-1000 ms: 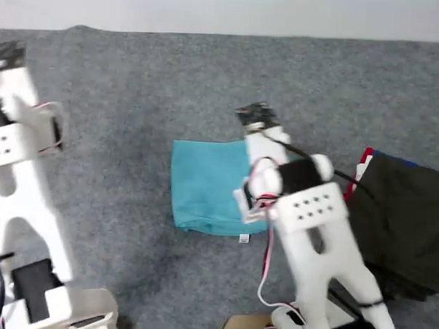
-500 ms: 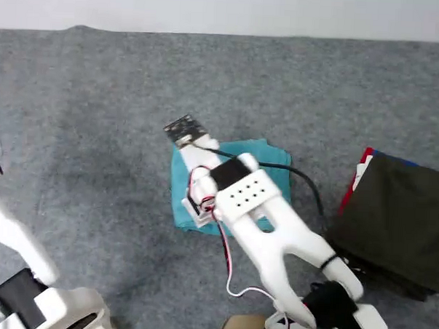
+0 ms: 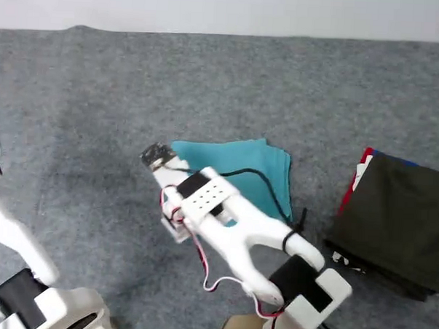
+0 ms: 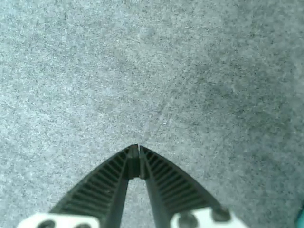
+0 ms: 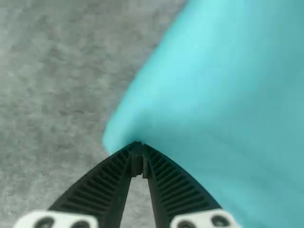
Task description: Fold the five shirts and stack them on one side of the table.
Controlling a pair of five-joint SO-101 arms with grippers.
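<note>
Up close, right gripper (image 5: pixel 137 152) is at the teal shirt's (image 5: pixel 228 95) corner; overhead, a shirt stack (image 3: pixel 399 223) lies nearby

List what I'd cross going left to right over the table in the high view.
left arm → teal shirt → stack of folded shirts, with a dark one on top. The right arm lies across the teal shirt, so it is left out.

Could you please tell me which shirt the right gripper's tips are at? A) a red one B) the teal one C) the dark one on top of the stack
B: the right gripper, jaws shut, sits at the edge of the teal shirt.
</note>
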